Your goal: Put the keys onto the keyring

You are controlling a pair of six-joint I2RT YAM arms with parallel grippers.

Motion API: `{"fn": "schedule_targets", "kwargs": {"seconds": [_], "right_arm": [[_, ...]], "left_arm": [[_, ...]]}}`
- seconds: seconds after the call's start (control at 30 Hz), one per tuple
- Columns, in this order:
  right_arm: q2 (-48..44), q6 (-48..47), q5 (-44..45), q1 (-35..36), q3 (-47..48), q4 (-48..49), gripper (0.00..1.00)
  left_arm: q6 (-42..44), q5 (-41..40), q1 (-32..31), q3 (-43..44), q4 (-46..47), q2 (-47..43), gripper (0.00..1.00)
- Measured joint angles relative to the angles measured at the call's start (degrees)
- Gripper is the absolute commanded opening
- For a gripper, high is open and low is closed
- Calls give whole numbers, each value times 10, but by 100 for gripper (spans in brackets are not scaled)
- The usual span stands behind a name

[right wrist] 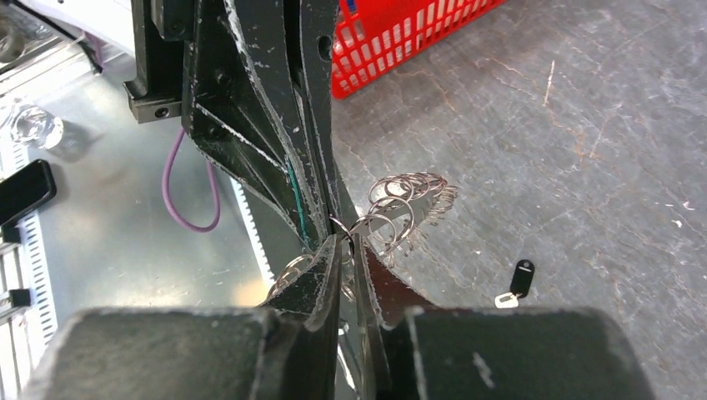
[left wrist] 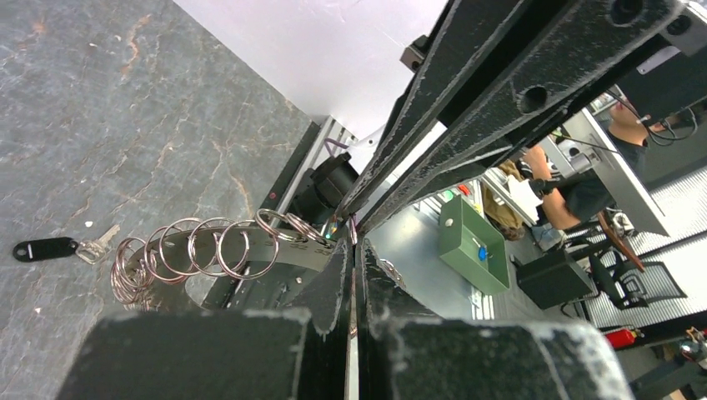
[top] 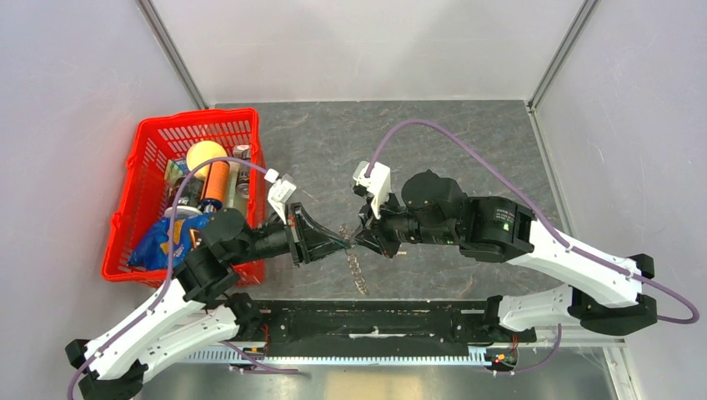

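The keyring (top: 358, 271) is a dark curved band (left wrist: 283, 250) strung with several silver split rings (left wrist: 200, 248). It hangs between both arms above the table, its rings also in the right wrist view (right wrist: 408, 200). My left gripper (top: 342, 240) (left wrist: 354, 242) is shut on one end of it. My right gripper (top: 362, 237) (right wrist: 344, 246) faces it tip to tip, jaws slightly parted, with a split ring in the narrow gap. The key with its black head (left wrist: 46, 248) (right wrist: 523, 277) lies loose on the grey table below, apart from the ring. In the top view I cannot make it out.
A red basket (top: 150, 142) (right wrist: 400, 33) full of groceries stands at the left of the table. A black rail (top: 367, 321) runs along the near edge between the arm bases. White walls close in the table on three sides.
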Motion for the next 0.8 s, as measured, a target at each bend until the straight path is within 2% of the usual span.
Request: {"fn": "schedule_targets", "kwargs": {"seconds": [0.5,0.8], "right_arm": [[-4,-9,104,22,0,41,36],[-63,-3,98,23,-23,47,47]], "left_arm": [[0,-36,0,2,-37,9,2],[1,-9,0,2,-32,-9,2]]}}
